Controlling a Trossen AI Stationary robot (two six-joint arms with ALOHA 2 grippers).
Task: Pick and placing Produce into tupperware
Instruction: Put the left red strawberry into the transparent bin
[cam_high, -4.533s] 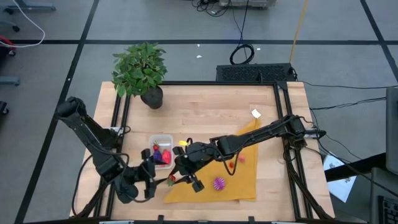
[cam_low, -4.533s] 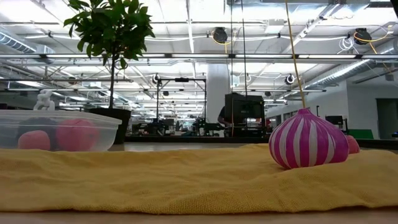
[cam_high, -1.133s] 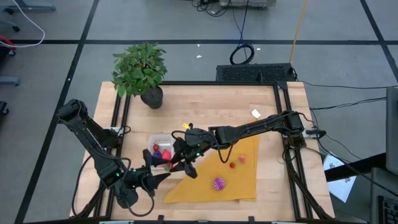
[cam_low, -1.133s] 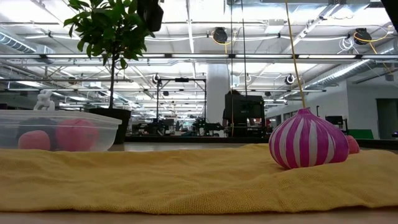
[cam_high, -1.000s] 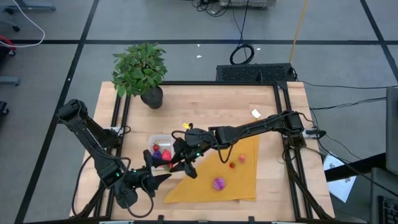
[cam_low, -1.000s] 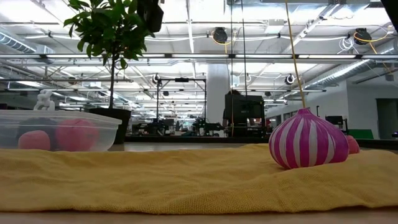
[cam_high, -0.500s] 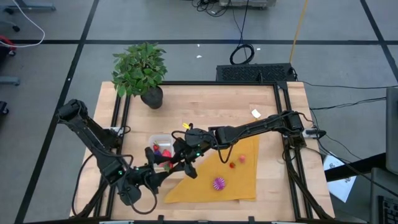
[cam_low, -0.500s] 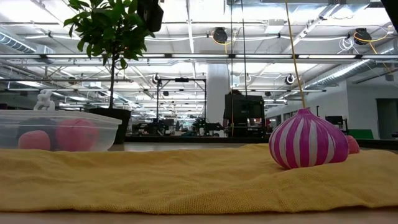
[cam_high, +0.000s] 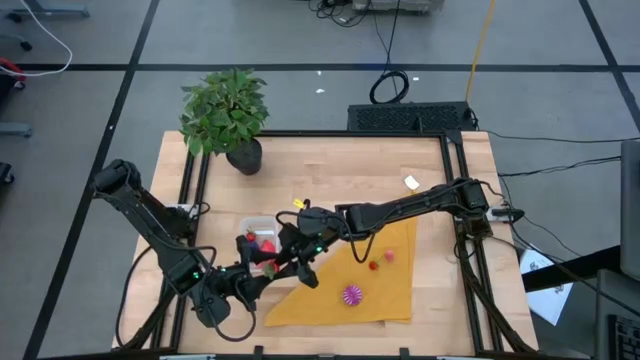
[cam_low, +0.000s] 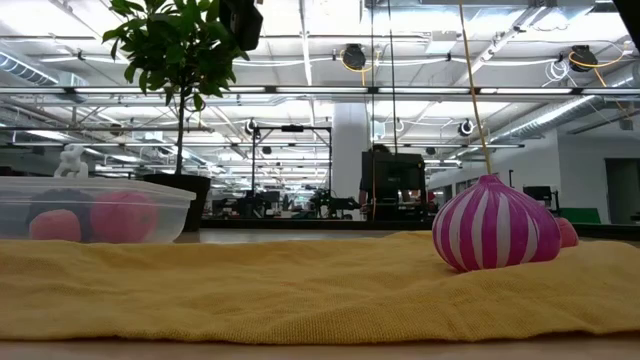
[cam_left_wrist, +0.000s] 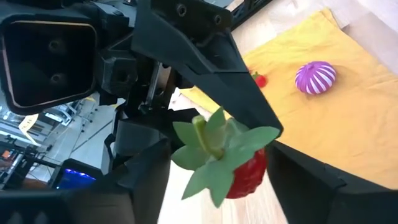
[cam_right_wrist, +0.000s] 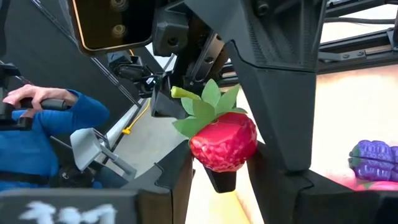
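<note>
Left of centre in the overhead frame, the left hand (cam_high: 252, 276), fingers spread, flanks a red strawberry (cam_right_wrist: 222, 144) that the right hand (cam_high: 285, 262) grips, just below the tupperware (cam_high: 257, 226). The handover probably goes best if the left closes squarely before the right lets go.

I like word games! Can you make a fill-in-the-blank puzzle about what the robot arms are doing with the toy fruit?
1. The right gripper holds a red ____ with green leaves.
2. The striped purple ball lies on the ____ cloth.
3. The clear box stands in front of a potted ____.

Missing words: strawberry; yellow; plant
</note>
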